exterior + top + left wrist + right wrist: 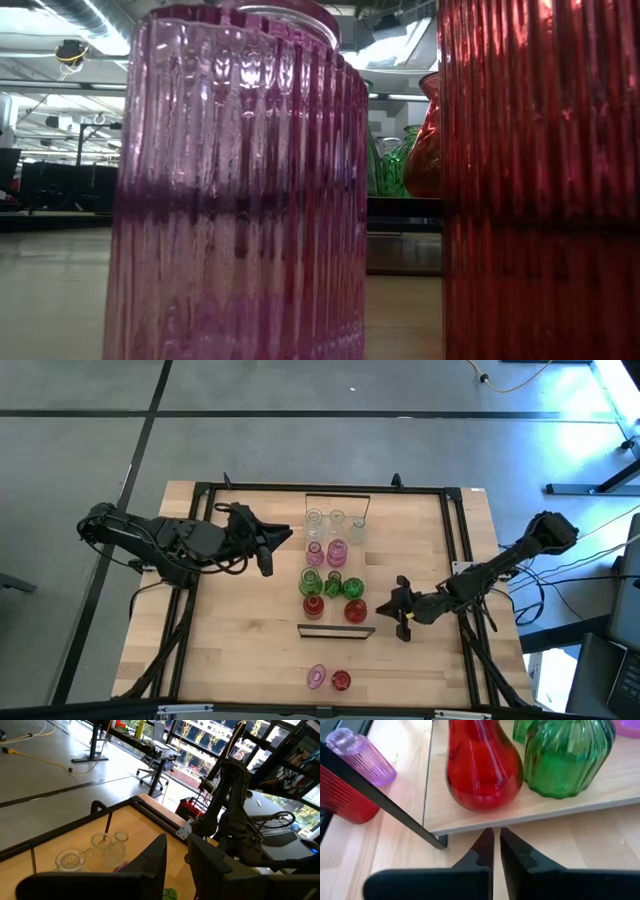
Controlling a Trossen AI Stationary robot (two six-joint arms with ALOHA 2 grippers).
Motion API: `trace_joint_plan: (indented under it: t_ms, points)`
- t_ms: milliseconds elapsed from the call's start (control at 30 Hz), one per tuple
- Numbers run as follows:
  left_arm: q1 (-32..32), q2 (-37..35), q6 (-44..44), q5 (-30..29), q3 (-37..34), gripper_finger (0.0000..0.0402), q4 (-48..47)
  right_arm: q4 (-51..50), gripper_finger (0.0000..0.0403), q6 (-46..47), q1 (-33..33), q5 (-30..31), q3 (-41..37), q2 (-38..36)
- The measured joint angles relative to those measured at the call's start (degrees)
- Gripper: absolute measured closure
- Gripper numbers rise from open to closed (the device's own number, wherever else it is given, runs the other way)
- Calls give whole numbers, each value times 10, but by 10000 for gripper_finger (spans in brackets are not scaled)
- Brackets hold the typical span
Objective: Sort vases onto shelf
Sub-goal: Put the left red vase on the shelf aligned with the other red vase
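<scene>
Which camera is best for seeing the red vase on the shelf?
The right wrist view: the red vase fills it, beside a green vase. The high view shows it tiny from above, the low view only a sliver, the left wrist view nothing.

1. No text, label, brand, number or sign is being made out in any view.
2. Nothing readable is being shown on the vases [333, 582], the shelf [530, 812] or the room behind.

We saw open tabletop [230, 640] all along the left edge. The shelf [336, 628] packed with vases [333, 565] blocked the middle; two more vases [328, 679] crowded the near edge.
</scene>
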Motion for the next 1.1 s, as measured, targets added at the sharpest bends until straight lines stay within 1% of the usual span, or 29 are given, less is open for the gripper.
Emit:
trace_joint_plan:
  t_ms: [100, 267, 600, 700, 867, 1100]
  points:
    - [0, 0, 1, 0, -1, 329, 0, -6, 398, 1, 0, 0, 0, 4]
    - [0, 0, 14, 0, -1, 329, 1, 13, 401, -9, -11, -2, 0, 4]
    - [0, 0, 14, -5, -2, 329, 3, 37, 402, -59, -66, -56, 12, 14]
    - [0, 0, 15, -5, -2, 329, 4, 38, 403, -66, -65, -60, 20, 31]
    - [0, 0, 15, -5, -2, 329, 4, 43, 403, -66, -64, -86, 35, 64]
    - [0, 0, 18, -5, -2, 329, 3, 51, 403, -81, -64, -85, 61, 85]
